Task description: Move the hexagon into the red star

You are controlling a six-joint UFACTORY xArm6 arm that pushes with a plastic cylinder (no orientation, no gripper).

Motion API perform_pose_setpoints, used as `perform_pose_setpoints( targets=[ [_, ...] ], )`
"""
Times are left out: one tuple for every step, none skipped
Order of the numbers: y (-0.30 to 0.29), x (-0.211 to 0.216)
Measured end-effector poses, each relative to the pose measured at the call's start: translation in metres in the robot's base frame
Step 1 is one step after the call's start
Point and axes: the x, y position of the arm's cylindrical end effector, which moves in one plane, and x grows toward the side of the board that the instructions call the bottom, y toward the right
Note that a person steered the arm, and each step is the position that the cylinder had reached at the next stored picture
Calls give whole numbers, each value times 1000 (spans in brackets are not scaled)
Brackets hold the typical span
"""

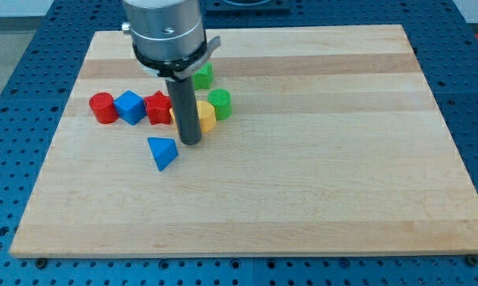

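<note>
The red star (157,108) lies left of centre on the wooden board (318,183), partly hidden by my rod. A yellow block (206,117), likely the hexagon, sits just right of the rod, close to the star; the rod hides whether they touch. My tip (190,141) rests on the board just below the yellow block and the star, to the upper right of a blue triangle (163,152).
A red cylinder (103,107) and a blue cube (130,106) stand in a row left of the star. A green cylinder (220,102) sits right of the yellow block, and another green block (202,76) lies above it behind the arm.
</note>
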Motion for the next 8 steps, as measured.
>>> perform_pose_setpoints(
  targets=[
    [-11, 0],
    [-11, -3],
    [-11, -11],
    [-11, -18],
    [-11, -26],
    [-11, -24],
    [-10, -6],
    [-2, 0]
  ],
)
